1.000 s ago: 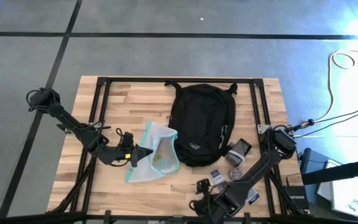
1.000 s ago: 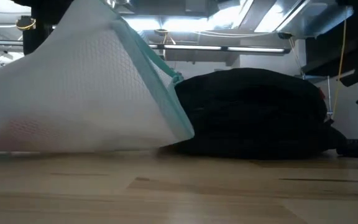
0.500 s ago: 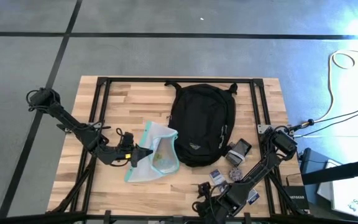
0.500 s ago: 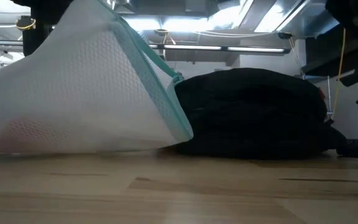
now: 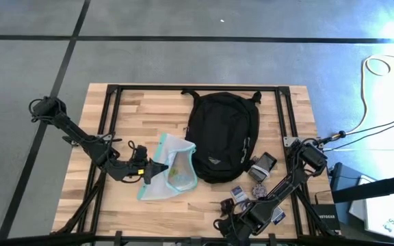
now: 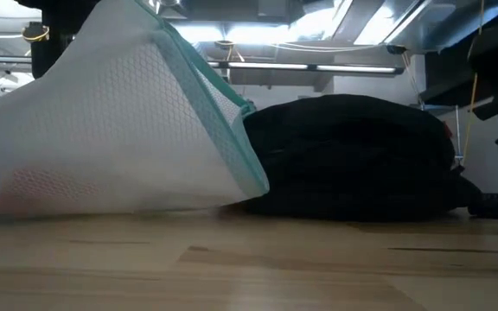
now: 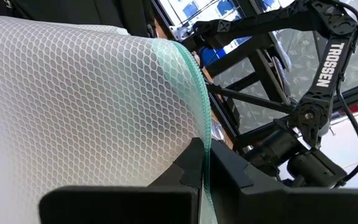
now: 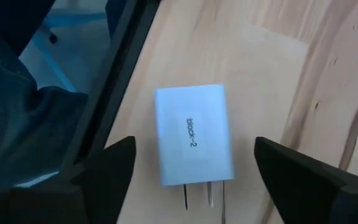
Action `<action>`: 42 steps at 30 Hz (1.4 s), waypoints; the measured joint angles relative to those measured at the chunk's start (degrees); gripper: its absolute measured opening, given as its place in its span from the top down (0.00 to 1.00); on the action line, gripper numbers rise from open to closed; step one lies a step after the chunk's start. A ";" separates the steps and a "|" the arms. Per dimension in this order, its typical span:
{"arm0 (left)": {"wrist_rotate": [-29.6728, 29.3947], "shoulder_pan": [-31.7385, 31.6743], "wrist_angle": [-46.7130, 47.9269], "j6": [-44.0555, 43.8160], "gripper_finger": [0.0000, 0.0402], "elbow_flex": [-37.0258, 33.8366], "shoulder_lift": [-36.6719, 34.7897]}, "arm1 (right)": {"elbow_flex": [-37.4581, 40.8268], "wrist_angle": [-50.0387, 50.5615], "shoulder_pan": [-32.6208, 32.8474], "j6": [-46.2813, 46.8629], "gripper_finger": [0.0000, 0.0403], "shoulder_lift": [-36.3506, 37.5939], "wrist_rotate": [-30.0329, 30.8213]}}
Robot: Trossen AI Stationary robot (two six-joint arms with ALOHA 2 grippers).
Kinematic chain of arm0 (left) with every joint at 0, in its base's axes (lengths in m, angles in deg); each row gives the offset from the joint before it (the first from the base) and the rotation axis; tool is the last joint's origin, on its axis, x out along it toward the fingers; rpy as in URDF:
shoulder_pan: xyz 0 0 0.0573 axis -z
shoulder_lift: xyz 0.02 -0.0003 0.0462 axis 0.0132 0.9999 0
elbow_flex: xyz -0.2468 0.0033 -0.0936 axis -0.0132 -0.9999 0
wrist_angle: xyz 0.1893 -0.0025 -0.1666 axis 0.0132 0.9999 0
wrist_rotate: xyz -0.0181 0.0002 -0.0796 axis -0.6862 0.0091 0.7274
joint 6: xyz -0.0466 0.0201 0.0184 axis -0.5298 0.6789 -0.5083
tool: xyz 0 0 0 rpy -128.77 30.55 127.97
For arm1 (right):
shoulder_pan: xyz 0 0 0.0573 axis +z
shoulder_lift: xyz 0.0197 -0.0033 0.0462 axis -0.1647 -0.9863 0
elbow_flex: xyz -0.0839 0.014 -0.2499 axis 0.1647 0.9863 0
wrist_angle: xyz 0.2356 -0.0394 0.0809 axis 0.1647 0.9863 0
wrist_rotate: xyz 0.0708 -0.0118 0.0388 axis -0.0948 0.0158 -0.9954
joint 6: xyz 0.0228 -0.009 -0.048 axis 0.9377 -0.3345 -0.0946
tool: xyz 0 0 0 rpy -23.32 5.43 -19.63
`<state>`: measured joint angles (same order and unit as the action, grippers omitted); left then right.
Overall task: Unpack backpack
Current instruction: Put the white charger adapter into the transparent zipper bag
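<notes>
Hovering right claw (image 8: 194,186) straddling charger (image 8: 193,134), near table edge (image 8: 120,74)

This is a robotics lab or workshop. A butcher-block wooden table (image 5: 142,113) with a black metal frame (image 5: 108,109) stands on a bare grey concrete floor (image 5: 183,61) crossed by dark lines. Right of the table, cables (image 5: 375,123) trail over the floor towards boxed equipment (image 5: 382,208). Beyond the table, the low view shows bright ceiling lights (image 6: 318,30) and metal racking (image 6: 318,69).

backpack (image 6: 353,155) base hidden behind mesh pouch (image 6: 102,121) – pouch cut off
</notes>
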<state>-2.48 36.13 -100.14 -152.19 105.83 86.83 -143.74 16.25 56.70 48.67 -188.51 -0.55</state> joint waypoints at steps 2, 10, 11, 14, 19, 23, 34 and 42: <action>0.01 0.00 -0.01 0.00 1.00 -0.02 0.00 | 0.02 -0.08 0.00 -0.68 0.30 0.00 0.16; 0.09 0.00 -0.01 0.02 1.00 0.00 0.00 | 0.02 -0.08 -0.35 -2.65 0.52 0.00 0.38; 0.09 0.00 -0.01 0.02 1.00 -0.02 0.00 | 0.02 -0.08 -0.43 -2.76 0.54 0.00 0.38; 0.11 0.00 -0.02 0.02 1.00 0.00 0.00 | 0.02 -0.14 -0.83 -2.74 0.59 0.00 0.38; 0.11 0.00 -0.01 0.02 1.00 0.00 0.00 | 0.02 -0.14 -0.92 -2.78 0.60 0.00 0.38; 0.11 0.00 -0.01 0.02 1.00 0.00 0.00 | -0.02 -0.10 -1.18 -2.71 0.60 0.00 -0.24; 0.02 -0.03 -0.03 0.01 1.00 0.00 0.00 | -10.85 10.05 -3.72 -10.00 0.60 0.01 -1.14; -0.02 -0.11 -0.05 -0.28 1.00 0.00 0.00 | -26.37 29.63 -10.17 -22.43 0.60 0.16 7.74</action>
<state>-2.50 36.02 -100.19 -152.47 105.83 86.83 -170.11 45.88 46.53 26.24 -188.35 7.19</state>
